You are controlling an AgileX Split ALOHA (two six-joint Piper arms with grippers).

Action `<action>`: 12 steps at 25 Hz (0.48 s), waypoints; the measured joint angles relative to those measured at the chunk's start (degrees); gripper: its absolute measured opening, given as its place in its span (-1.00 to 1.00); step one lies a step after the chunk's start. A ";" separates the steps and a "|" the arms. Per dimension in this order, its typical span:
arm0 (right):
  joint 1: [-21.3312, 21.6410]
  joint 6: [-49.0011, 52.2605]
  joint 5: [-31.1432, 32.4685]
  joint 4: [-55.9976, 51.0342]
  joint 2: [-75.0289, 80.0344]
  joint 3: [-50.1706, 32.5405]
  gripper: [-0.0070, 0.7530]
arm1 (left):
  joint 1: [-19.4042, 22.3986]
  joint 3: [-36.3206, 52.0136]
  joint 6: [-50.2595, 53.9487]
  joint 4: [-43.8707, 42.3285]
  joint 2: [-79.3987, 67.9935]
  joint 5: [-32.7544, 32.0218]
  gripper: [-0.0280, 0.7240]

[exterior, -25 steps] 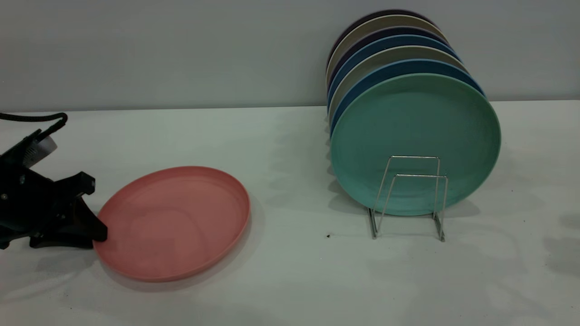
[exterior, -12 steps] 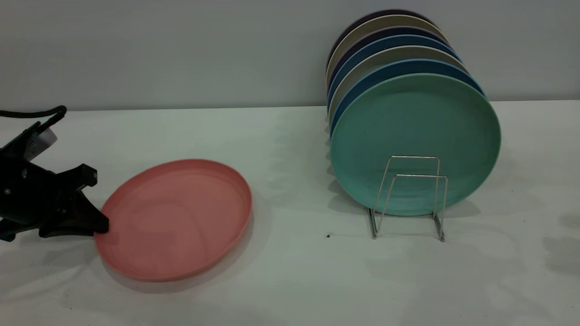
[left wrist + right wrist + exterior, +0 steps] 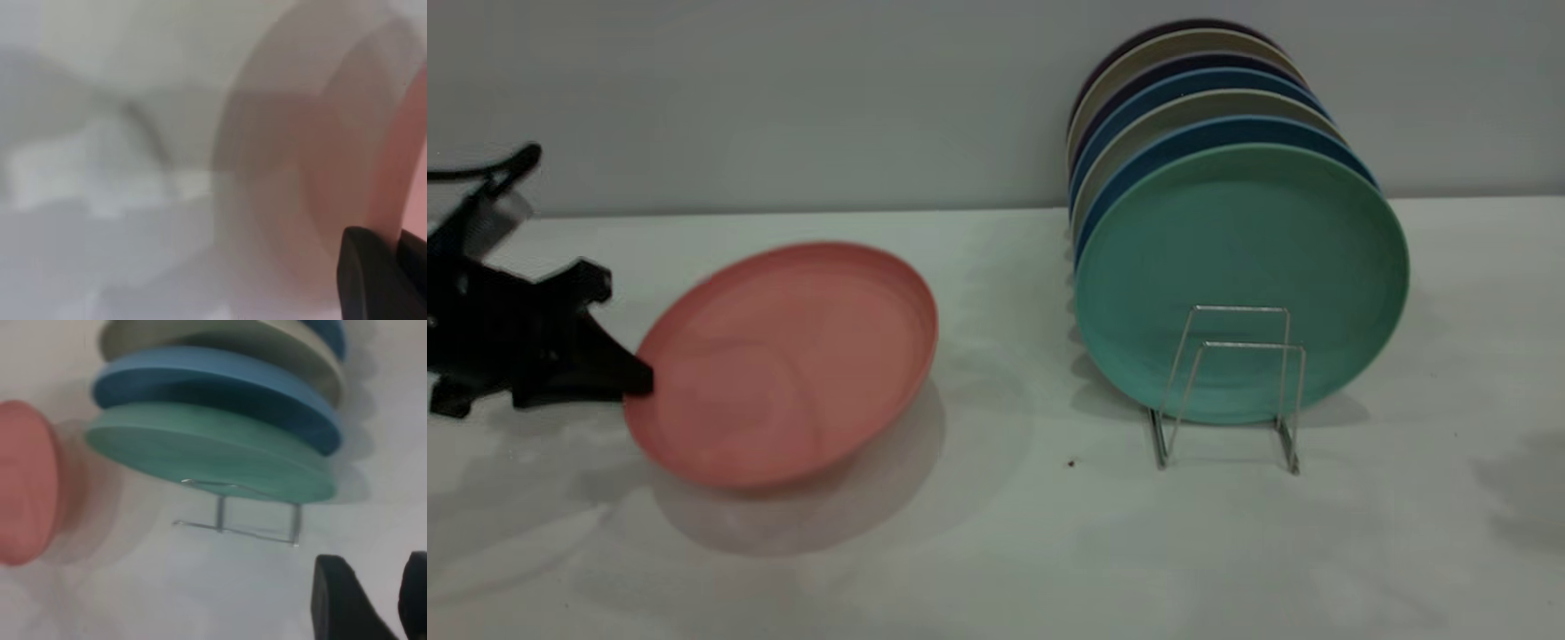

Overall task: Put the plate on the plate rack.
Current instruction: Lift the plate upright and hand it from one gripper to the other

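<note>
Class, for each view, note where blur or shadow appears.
Exterior view: pink plate slightly smeared, its shadow separate on the table; plate rack sharp. Left wrist view: plate heavily smeared. Right wrist view: soft focus, teal plate shadowing the table.

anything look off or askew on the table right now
Only the salmon-pink plate: it hangs tilted above the table, clear of its own shadow, with the left gripper shut on its rim. The plate rack stands square, and the teal plate and those behind it sit upright. Nothing spilled or broken.
</note>
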State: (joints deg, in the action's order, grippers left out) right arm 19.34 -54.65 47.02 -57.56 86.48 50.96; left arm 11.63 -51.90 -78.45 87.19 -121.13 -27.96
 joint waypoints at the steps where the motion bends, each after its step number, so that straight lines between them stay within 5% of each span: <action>1: -0.64 -0.18 0.71 -0.23 -0.22 -0.24 -0.35 | -0.08 0.00 0.00 0.00 0.45 -0.57 -0.87; 12: -7.99 -9.63 1.20 -7.67 -0.91 -8.87 -0.35 | -10.91 0.00 -2.79 -0.15 6.33 -2.31 -0.87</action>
State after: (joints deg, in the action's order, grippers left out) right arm 11.34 -64.28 48.21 -65.24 85.57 42.09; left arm 0.72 -51.90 -81.24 87.04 -114.81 -30.27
